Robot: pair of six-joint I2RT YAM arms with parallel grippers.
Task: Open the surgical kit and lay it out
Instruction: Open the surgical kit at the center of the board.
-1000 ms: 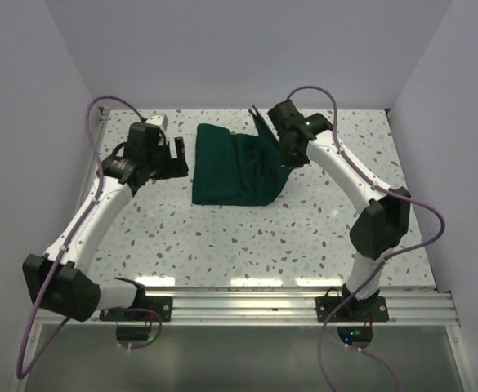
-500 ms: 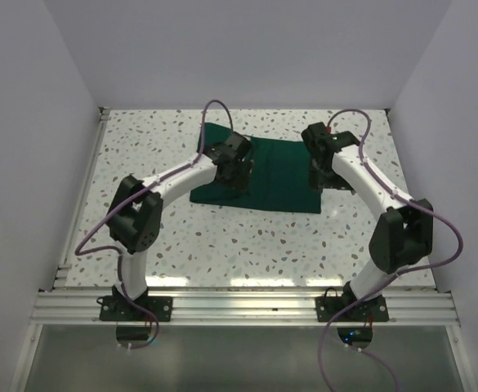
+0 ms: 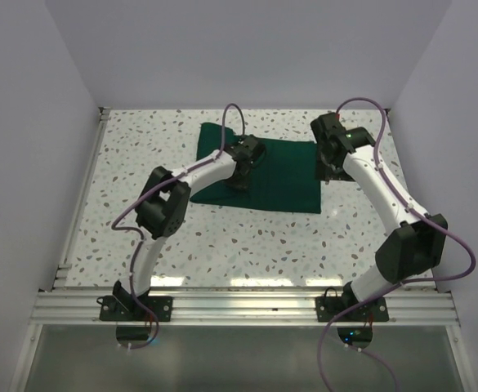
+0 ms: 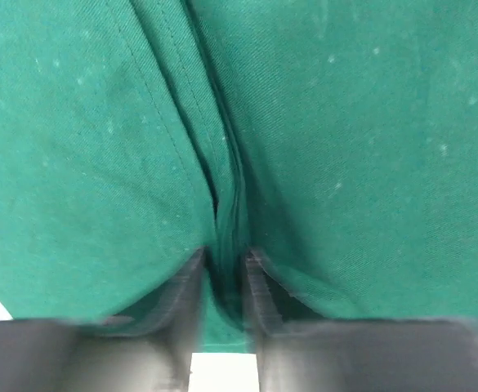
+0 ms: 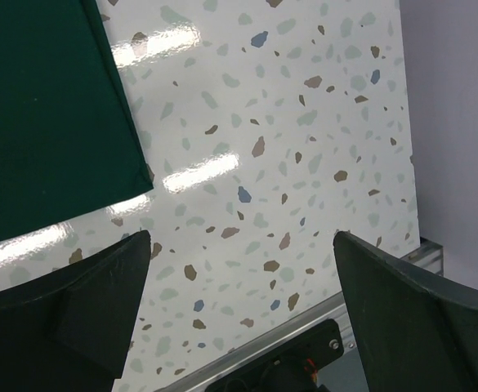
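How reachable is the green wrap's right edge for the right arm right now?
Probably yes: the right claw is open over the table, the green cloth wrap has its edge just beside it, and nothing stands between them.

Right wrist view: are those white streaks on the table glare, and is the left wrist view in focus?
Right wrist: yes, bright glare streaks on the glossy table, otherwise sharp. Left wrist: cloth fairly sharp mid-frame, left gripper blurred at the bottom edge.

Dark green cloth [image 3: 283, 175], white speckled table [image 3: 222, 237]
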